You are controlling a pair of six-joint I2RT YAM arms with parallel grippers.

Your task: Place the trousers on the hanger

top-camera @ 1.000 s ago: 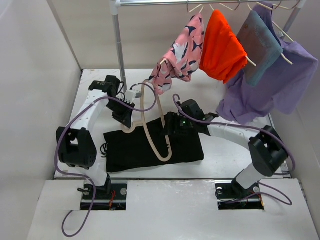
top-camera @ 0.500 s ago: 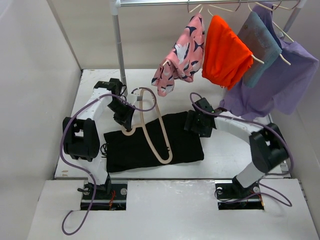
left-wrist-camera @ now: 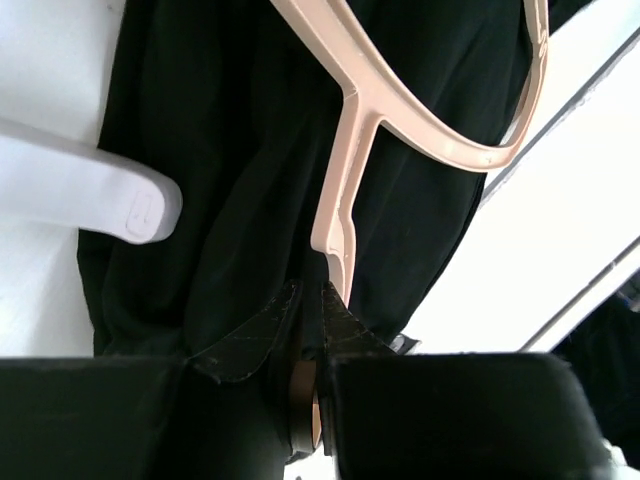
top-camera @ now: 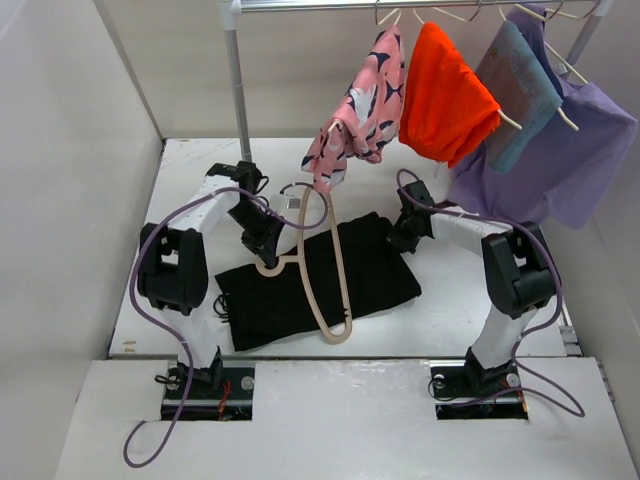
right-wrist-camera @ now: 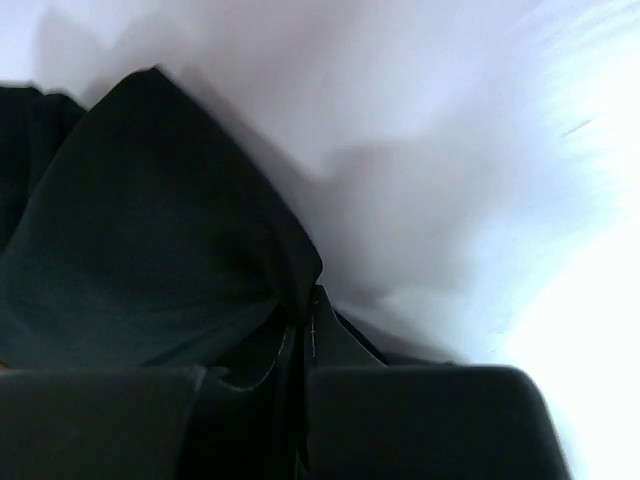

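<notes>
The black trousers [top-camera: 375,285] lie flat on the white worktop [top-camera: 455,300], between the two arms. Compared with one second ago, the whole cloth has turned a little and its far right corner now stands up from the surface.

The pale wooden hanger [left-wrist-camera: 350,170] rests across the trousers, with its hook toward the left. It has moved a little to the right, and its long side now reaches past the near edge of the cloth.

The left claw [left-wrist-camera: 318,300] is clamped on the end of the hanger, as before. The bigger change is at the right claw [right-wrist-camera: 303,320]. It was above the middle of the trousers with its fingers apart; now it is at the far right corner and its fingers are pressed together on a fold of the black fabric.

I judge that both arms now hold what they need, so the cloth can be lifted and passed through the hanger. The pinch takes only a small piece of fabric, so it may slip.

Behind, the pink patterned garment [top-camera: 365,100] and the orange garment [top-camera: 445,95] hang untouched.
</notes>
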